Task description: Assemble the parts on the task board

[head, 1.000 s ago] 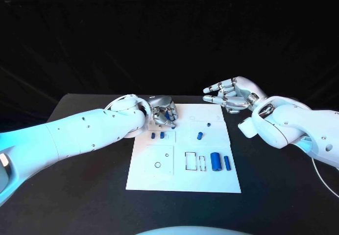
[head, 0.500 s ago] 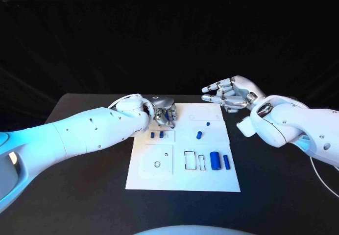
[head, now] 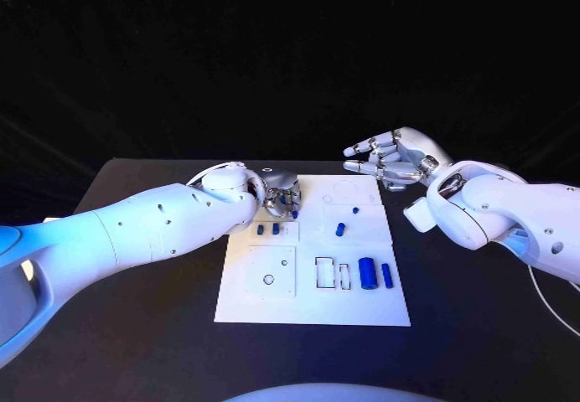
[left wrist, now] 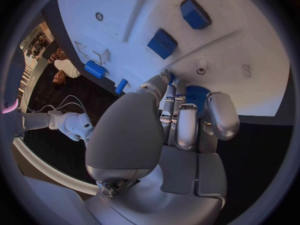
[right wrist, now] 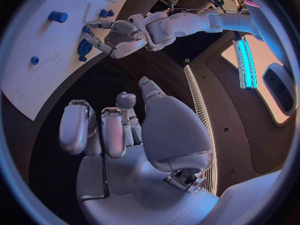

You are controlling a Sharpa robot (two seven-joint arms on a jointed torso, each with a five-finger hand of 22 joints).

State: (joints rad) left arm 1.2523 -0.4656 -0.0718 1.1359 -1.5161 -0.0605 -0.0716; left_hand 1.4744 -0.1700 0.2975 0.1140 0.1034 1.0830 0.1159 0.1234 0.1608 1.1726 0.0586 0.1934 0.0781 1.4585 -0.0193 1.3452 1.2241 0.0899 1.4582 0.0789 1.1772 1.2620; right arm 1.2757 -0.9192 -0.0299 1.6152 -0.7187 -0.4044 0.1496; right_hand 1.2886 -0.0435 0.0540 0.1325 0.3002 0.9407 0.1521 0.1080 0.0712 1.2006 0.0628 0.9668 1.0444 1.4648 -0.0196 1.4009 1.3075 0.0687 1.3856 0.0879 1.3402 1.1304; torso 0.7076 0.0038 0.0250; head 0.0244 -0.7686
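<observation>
The white task board (head: 312, 297) lies in the middle of the black table. My left hand (head: 281, 191) hovers low over its far left corner, its fingers (left wrist: 186, 127) closed round a blue part (left wrist: 195, 95). Just nearer on the board lie two small blue blocks (head: 267, 229) (left wrist: 162, 43). A short blue piece (head: 341, 228) lies mid-board. A thick blue cylinder (head: 366, 274) and a thinner one (head: 387, 275) lie near the right edge. My right hand (head: 393, 159) hangs raised beyond the board's far right corner, fingers apart and empty (right wrist: 119, 130).
Outlined recesses (head: 328, 275) and small holes (head: 272, 280) mark the board's near half. Bare black table (head: 145, 318) surrounds the board on all sides. In the right wrist view the left hand (right wrist: 119, 37) shows over the board (right wrist: 37, 85).
The left forearm has swung a little while its hand stays over the far left corner with the blue part. The right hand has barely moved.
</observation>
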